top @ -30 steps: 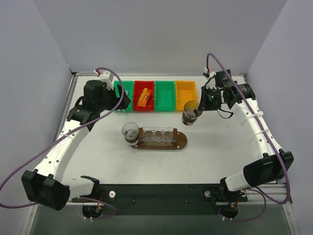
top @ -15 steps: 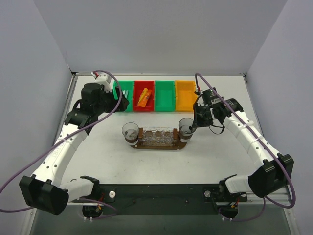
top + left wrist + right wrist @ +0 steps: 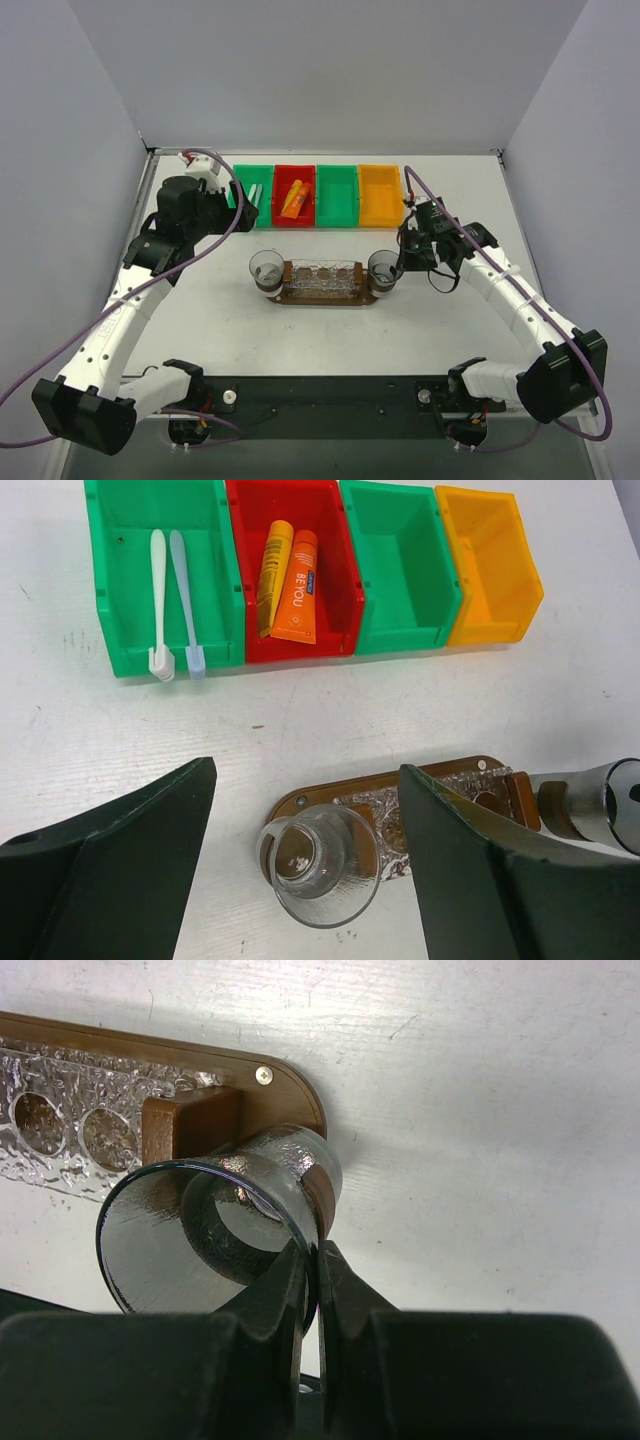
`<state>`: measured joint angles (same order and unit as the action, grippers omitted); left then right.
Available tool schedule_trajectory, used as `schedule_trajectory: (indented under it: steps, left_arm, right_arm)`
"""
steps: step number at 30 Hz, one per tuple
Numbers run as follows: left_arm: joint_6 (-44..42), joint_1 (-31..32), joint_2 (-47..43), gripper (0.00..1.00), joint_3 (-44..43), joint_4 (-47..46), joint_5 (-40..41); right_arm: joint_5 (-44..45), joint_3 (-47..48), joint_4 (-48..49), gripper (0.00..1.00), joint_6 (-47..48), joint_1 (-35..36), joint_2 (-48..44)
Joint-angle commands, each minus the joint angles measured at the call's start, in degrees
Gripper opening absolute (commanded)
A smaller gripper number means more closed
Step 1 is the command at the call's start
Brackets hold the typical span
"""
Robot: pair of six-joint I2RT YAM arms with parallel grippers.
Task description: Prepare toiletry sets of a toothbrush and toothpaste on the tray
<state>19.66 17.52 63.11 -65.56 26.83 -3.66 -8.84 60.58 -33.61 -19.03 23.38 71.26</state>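
The dark-brown oval tray (image 3: 322,300) lies mid-table and carries a clear dimpled holder. It also shows in the left wrist view (image 3: 330,794) and the right wrist view (image 3: 286,1096). Two toothbrushes (image 3: 158,588), one white and one pale blue, lie in the left green bin (image 3: 108,600). The orange toothpaste (image 3: 297,590) and the yellow toothpaste (image 3: 273,572) lie in the red bin (image 3: 340,570). My left gripper (image 3: 305,770) is open and empty, above the table between the bins and the tray. My right gripper (image 3: 312,1250) is shut on the rim of a glass cup (image 3: 215,1225) at the tray's right end.
A second glass cup (image 3: 318,860) stands on the tray's left end. A second green bin (image 3: 400,565) and a yellow bin (image 3: 490,565), both empty, stand in the row at the back. The back wall is just behind the bins.
My right gripper has carried the glass cup down and left, from near the yellow bin to the tray's right end. My left arm has drawn back slightly to the left.
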Motion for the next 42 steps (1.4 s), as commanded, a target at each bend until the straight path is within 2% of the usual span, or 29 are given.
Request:
schedule_trajectory:
  steps: [1,13,42]
  left_arm:
    - [-1.6,0.3,-1.9,0.84,0.4,0.2,0.8]
    - [-3.0,1.7,-2.7,0.84,0.0,1.1,2.0]
    - [-2.9,1.6,-2.3,0.84,-0.1,1.0,2.4]
  right_arm:
    - [1.3,-1.6,5.9,0.00,-1.8,0.8,-3.0]
    - [0.8,-3.8,9.3,0.00,-2.2,1.8,-1.7]
    - [1.0,-4.9,10.6,0.00,-0.3,2.9,1.6]
